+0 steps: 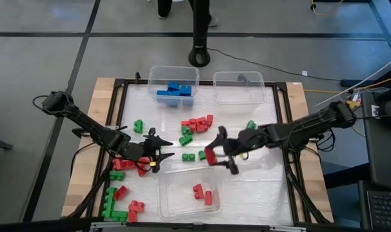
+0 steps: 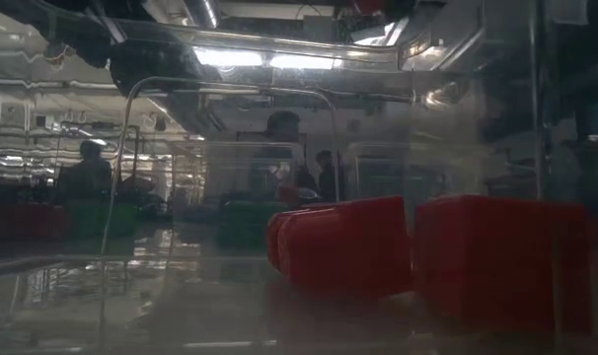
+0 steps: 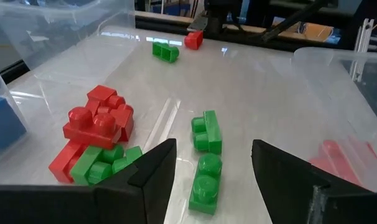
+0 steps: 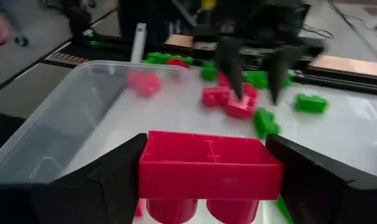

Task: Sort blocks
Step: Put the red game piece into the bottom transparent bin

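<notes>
Holding a red block [image 4: 210, 169] in the right gripper [image 1: 219, 156] just beside the near bin [image 1: 182, 205], probably to drop it with the other reds; left gripper [image 1: 158, 154] gaping, empty.

bins [image 1: 238, 87]: 3 | approx blocks [image 1: 197, 123]: red 12, green 10, blue 3

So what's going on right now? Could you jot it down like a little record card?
activity: sorting toy bricks by colour into clear bins
right gripper: holding a red brick between its fingers, near the bin with red bricks
left gripper: open, empty, over the table above green bricks
far bin, left: blue bricks
far bin, right: no bricks visible
loose on table: red and green bricks, in a middle cluster and a pile at the near left corner
</notes>
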You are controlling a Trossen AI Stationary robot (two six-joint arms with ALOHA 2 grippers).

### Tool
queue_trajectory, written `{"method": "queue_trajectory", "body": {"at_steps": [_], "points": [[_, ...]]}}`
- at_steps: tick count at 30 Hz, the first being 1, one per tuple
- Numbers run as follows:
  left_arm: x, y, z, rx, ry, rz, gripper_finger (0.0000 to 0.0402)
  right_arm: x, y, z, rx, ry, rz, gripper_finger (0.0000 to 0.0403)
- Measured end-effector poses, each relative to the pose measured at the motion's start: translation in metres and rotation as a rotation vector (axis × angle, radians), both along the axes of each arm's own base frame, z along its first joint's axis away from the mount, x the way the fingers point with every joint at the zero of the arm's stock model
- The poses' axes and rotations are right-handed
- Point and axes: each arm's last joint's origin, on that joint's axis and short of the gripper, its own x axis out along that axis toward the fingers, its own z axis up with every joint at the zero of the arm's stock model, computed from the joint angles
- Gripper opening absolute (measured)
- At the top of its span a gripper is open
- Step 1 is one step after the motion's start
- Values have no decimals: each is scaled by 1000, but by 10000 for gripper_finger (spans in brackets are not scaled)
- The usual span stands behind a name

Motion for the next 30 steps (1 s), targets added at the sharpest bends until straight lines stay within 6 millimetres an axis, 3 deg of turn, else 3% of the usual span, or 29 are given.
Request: {"method": "queue_trajectory", "body": {"at_steps": [6,11,30], "points": [[0,0,0,0,2,0,198,20,29,-24,11,-36,119,308],[0,0,0,1,3,0,198,28,41,-39,21,-30,190,318],[0,0,0,1,3,0,198,30,42,-44,1,-13,194,339]]}}
